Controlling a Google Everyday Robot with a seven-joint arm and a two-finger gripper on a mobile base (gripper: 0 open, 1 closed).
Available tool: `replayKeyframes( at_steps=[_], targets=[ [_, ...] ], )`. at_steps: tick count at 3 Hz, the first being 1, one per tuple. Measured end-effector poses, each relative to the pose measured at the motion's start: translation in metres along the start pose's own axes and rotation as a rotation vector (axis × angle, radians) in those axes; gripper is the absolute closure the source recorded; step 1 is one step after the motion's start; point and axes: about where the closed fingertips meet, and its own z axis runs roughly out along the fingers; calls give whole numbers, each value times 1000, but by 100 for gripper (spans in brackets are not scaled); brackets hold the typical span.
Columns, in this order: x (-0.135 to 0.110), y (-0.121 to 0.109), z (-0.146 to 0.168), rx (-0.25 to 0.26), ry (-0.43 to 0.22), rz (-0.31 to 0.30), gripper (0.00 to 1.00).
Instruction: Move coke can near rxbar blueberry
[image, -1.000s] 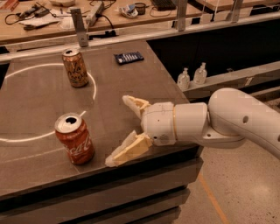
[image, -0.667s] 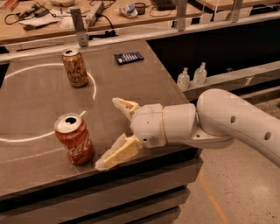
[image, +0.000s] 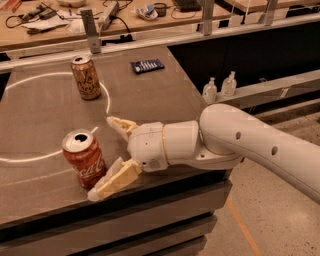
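The coke can (image: 84, 158), red-orange with white script and a silver top, stands upright near the table's front left. My gripper (image: 105, 157) is open just right of it, low over the table; the near finger (image: 112, 181) reaches in front of the can's lower right side and the far finger (image: 120, 126) points left behind it. The can is not between the fingers. The rxbar blueberry (image: 147, 65), a flat dark blue wrapper, lies at the table's far edge, well beyond the can.
A tan-gold patterned can (image: 85, 78) stands at the back left on a white circle line. The dark table (image: 155, 105) ends close to the gripper at front and right. Two small bottles (image: 220, 86) stand on a ledge to the right. A cluttered bench lies behind.
My gripper has moved left across the table's front toward the coke can, staying open. The cans and the bar have not moved.
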Motion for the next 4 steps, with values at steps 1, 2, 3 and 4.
replayKeyframes(
  at_steps=[1,2,3,4],
  targets=[
    [-2,3,14,-25,-14,-2,0],
    [-3,13,26,-64,-39,8,22],
    [-5,15,30,-80,-48,8,45],
    [-6,15,30,-65,-51,3,69]
  ],
)
